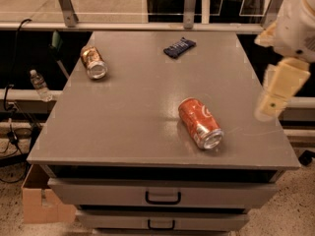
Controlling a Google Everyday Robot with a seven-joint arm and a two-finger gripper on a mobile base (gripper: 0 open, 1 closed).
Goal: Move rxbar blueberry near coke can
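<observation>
Camera view: flat navy rxbar blueberry wrapper (179,47) lay untouched at far side of grey table (133,112), well apart from toppled red-orange coke can (200,123); whole move pending. My gripper (278,92) hung off the right edge, fully open.

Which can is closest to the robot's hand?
The red coke can, front right. The brown-gold can lies far left. The hand hangs beside the table's right edge.

Table (133,112) (claw (276,96) beside) bears rxbar (179,47), coke (200,123), brown can (93,61).
</observation>
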